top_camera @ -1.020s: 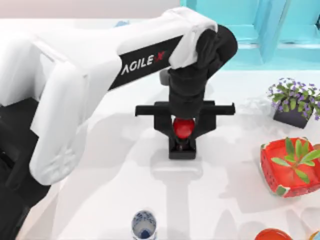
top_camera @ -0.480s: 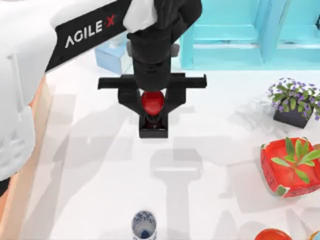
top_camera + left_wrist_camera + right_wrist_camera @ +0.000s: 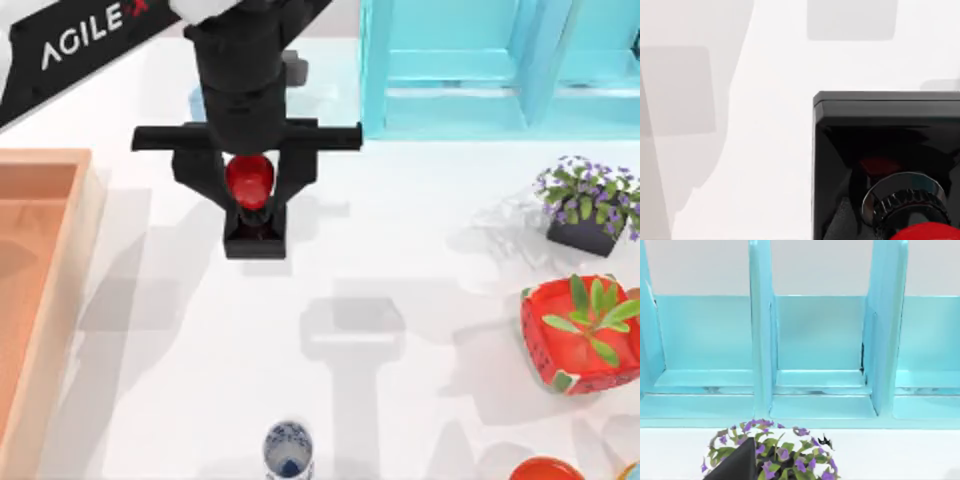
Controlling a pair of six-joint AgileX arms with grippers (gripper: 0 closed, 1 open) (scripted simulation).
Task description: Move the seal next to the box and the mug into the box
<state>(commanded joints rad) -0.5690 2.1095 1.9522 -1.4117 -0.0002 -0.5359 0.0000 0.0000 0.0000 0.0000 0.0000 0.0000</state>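
One seal [image 3: 250,182] is clamped by its red knob in the left tool [image 3: 248,190], carried above the table [image 3: 420,330] for placement beside the box [image 3: 40,290] at the tool's left.

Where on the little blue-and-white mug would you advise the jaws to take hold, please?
On the rim, coming straight down from above: the mug stands upright at the table's near edge, dark mouth up, free on all sides. Its handle isn't discernible. The left gripper is busy with the seal.
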